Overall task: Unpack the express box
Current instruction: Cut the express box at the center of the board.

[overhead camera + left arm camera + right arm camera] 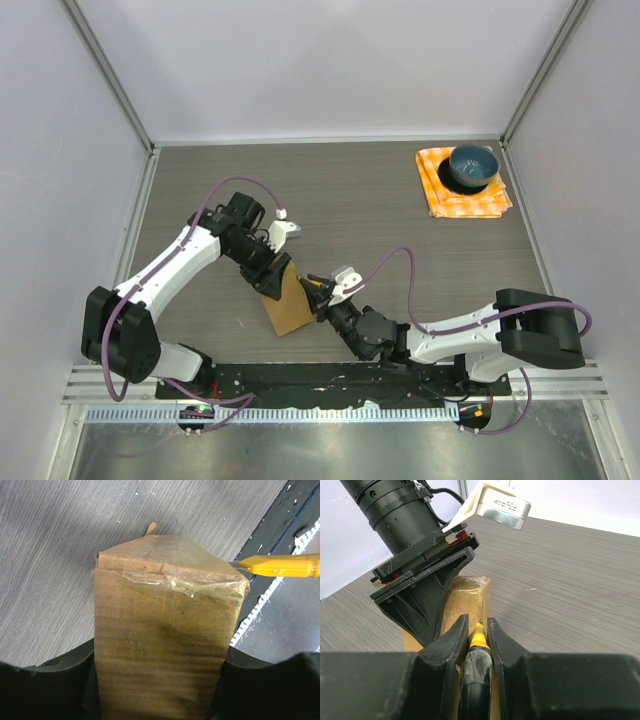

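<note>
Yellow cutter [478, 641], taped cardboard express box [160, 645]

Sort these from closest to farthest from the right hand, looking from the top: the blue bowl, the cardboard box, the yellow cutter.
1. Yellow cutter: gripped in the right hand.
2. Cardboard box: right beside it, on its left.
3. Blue bowl: far back-right corner.

Knife [285, 566] right of express box [288, 308]; bowl [472, 166] on cloth [445, 203] behind.
</note>
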Tool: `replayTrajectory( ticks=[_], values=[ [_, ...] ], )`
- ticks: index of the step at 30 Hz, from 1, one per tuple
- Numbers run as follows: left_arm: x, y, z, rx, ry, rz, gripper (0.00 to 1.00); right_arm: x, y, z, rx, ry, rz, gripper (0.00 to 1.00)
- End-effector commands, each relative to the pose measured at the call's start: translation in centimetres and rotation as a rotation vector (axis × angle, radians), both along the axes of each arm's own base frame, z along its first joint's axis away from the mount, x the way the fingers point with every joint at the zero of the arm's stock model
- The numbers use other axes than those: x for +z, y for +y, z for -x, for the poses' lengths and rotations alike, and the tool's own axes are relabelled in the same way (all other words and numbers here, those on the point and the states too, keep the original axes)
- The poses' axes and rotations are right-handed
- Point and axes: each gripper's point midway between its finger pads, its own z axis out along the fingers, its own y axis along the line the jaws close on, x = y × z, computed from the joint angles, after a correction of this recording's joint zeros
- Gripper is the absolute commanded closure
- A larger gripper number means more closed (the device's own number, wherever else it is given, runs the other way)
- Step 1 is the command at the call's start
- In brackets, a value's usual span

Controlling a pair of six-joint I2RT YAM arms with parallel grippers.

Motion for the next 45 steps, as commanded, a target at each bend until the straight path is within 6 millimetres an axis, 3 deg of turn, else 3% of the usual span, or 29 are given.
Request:
replayTrajectory(
  ticks=[1,7,17,27,32,38,45],
  values=[
    [1.7,-0.3,-3.5,0.06,-0.147,0.039,0.82,-9.1,-0.9,2.8,0.073,0.1,0.293,0.99],
    [1.8,-0.3,-3.5,0.062,-0.153,0.033,0.83,-10.9,-1.2,3.4,0.056,0.096,0.355,0.99],
    [1.7,0.1,-4.3,0.087,-0.174,0.009,0.85,-9.9,-2.5,5.8,0.062,0.075,0.387,0.99],
    [1.7,0.0,-4.1,0.082,-0.167,0.013,0.86,-7.8,-3.0,5.9,0.049,0.054,0.346,0.99],
    [1.6,0.4,-3.9,0.071,-0.173,-0.003,1.0,-5.9,-3.3,6.0,0.059,0.055,0.278,0.99],
    [1.8,0.5,-3.7,0.049,-0.184,-0.004,1.0,-4.5,-3.7,6.0,0.063,0.056,0.221,0.99],
    [2.5,-0.2,-2.0,-0.039,-0.188,0.036,1.0,-3.3,-3.8,5.6,0.043,0.029,0.196,0.99]
  ],
)
